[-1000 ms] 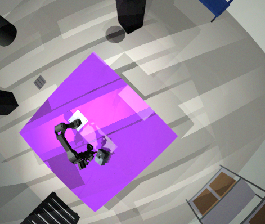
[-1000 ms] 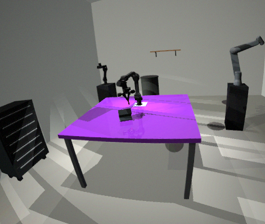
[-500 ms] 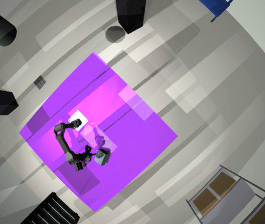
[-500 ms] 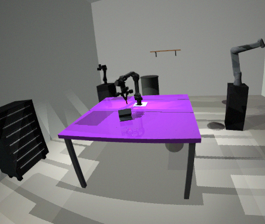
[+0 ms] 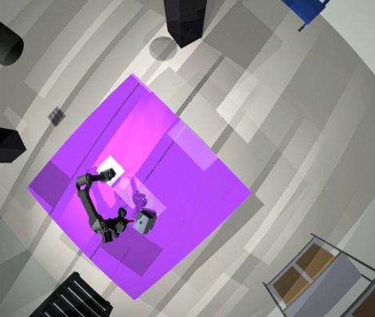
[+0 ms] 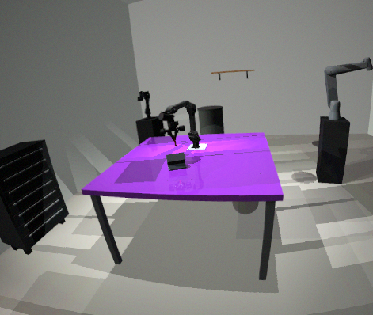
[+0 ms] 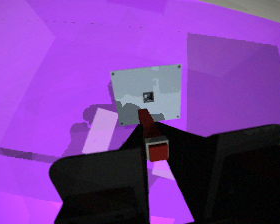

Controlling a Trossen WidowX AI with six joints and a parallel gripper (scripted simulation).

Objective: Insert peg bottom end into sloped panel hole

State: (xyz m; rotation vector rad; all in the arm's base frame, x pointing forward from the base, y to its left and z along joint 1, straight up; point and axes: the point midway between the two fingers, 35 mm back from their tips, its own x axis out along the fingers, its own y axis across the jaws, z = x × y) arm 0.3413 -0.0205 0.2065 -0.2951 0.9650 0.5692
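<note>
Peg [image 7: 152, 134]: a dark red bar with flat sides and a square end face, seen in the wrist view between the two dark fingers, lifted clear of the purple table [image 7: 51, 55].
Gripper [image 7: 163, 155]: the jaws are drawn narrow and clamped on the peg; one finger [image 7: 103, 180] fills the near left of the wrist view, the other the near right.
Peg axis: the long axis runs from the square end, nearest the camera, away toward the panel; the far end is seen over the panel's lower edge, just below the hole.
Panel [image 7: 156, 92]: a grey square plate with a small fastener at each corner, lying beyond the fingers.
Hole [image 7: 148, 96]: a small dark square near the middle of the panel's face.
Wrist view only: the peg's colour, its square section and the hole are shown here.
Top view: the arm [image 5: 89, 205] is bent over the table, with the gripper [image 5: 120, 224] beside the grey panel [image 5: 145, 223]; the peg cannot be made out.
Exterior view: the panel [image 6: 175, 161] is seen as a dark sloped block on the table, with the gripper [image 6: 173, 139] above and beyond it.
</note>
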